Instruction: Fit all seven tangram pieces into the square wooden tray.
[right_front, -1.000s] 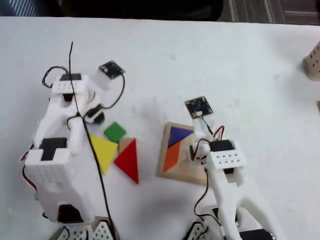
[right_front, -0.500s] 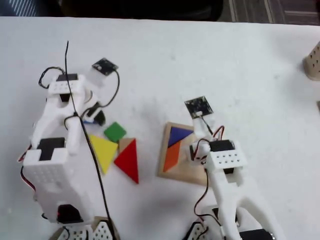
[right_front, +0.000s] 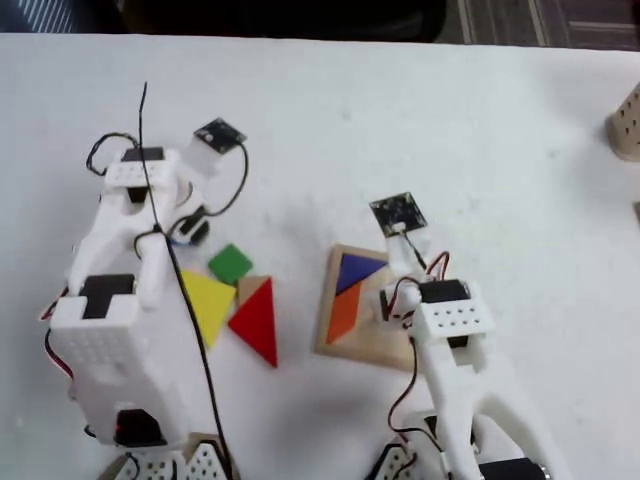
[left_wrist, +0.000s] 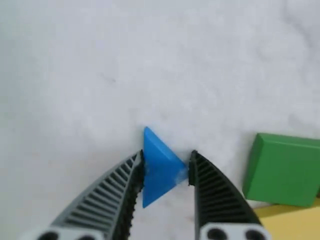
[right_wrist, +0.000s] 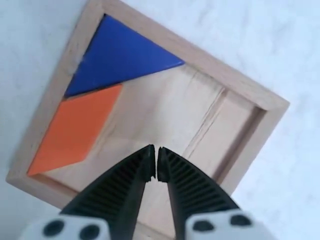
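My left gripper (left_wrist: 165, 167) is shut on a small light-blue triangle (left_wrist: 159, 167), its fingers pressing the two sides of the piece just above the white table. In the high view this gripper (right_front: 190, 237) sits left of the green square (right_front: 231, 264). A yellow triangle (right_front: 205, 303), a red triangle (right_front: 258, 320) and a small tan piece (right_front: 250, 288) lie together below the square. The square wooden tray (right_front: 326, 300) holds a dark blue triangle (right_front: 357, 270) and an orange parallelogram (right_front: 343, 312). My right gripper (right_wrist: 156, 167) hangs shut over the tray's bare floor (right_wrist: 165, 115).
The green square (left_wrist: 282, 170) lies close beside my left gripper, with the yellow triangle's edge (left_wrist: 295, 220) just in front of it. A pegged wooden block (right_front: 626, 125) stands at the far right edge. White table stretches open behind both arms.
The left arm swung slightly to the left and then back again. The right arm and the pieces in the tray have not moved.
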